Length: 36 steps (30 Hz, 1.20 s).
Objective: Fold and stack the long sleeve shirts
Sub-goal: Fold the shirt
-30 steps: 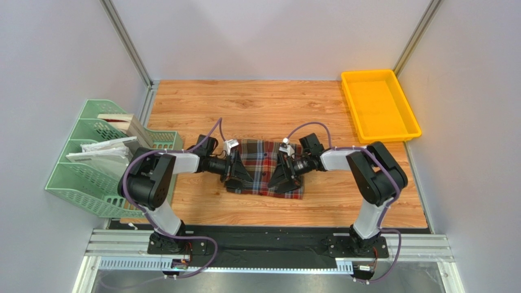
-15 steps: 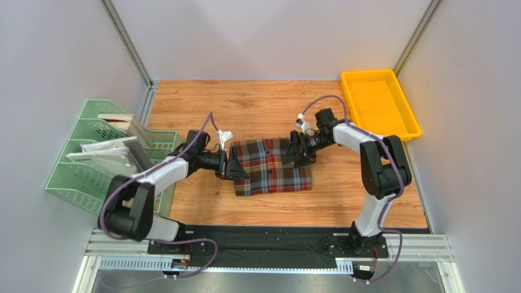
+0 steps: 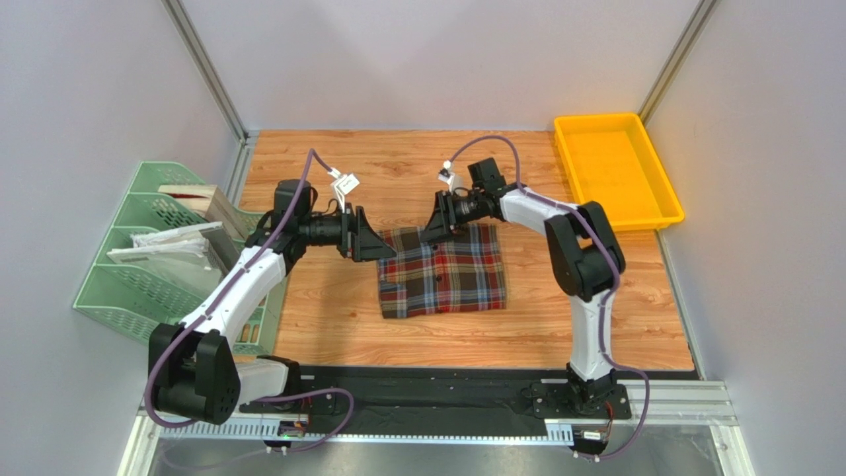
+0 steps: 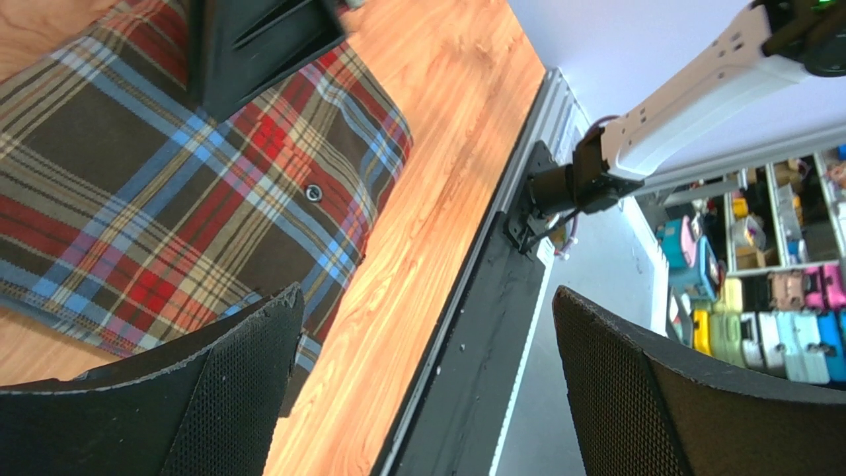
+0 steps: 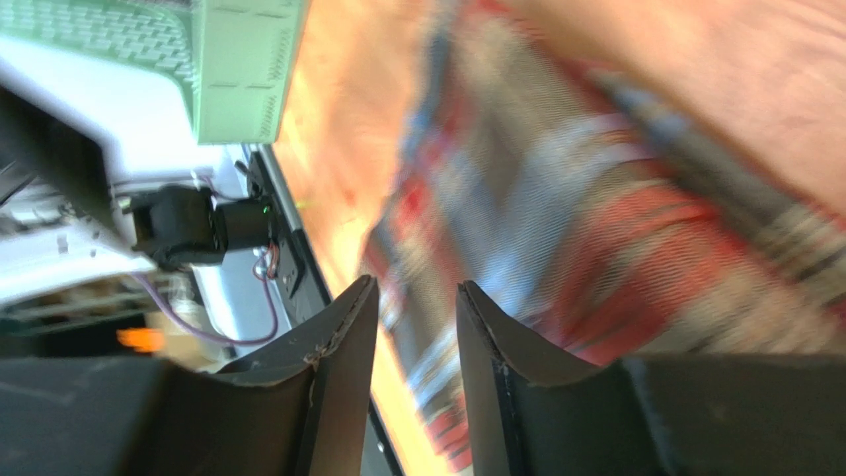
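Left arm: stretched forward and inward, left gripper (image 3: 380,248) spread wide and empty, just off the far-left corner of the long sleeve shirt (image 3: 444,276). Right arm: reaching inward at the shirt's far edge, right gripper (image 3: 431,231) narrowed to a slim gap, nothing visible between its fingers; wrist view blurred. Shirt: soft plaid flannel, folded to a rough rectangle, flat mid-counter (image 3: 328,327). Bare wood grain on all sides; yellow plastic tray (image 3: 663,212) far right, green mesh rack (image 3: 99,297) left.
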Each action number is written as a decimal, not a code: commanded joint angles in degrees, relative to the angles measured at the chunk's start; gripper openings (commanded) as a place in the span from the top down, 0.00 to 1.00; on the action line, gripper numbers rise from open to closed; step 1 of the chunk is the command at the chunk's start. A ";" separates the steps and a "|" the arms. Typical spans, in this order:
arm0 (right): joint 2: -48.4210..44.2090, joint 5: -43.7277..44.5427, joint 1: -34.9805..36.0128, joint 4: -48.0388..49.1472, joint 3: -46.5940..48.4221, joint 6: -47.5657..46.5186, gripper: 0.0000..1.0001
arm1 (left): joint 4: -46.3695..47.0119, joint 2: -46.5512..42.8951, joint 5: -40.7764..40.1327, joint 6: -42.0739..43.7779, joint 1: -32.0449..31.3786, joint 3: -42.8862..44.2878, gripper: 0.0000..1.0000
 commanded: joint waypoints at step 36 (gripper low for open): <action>-4.84 30.45 4.08 -40.17 0.53 -32.93 0.33 | -9.66 26.93 -7.56 10.13 1.79 15.35 0.23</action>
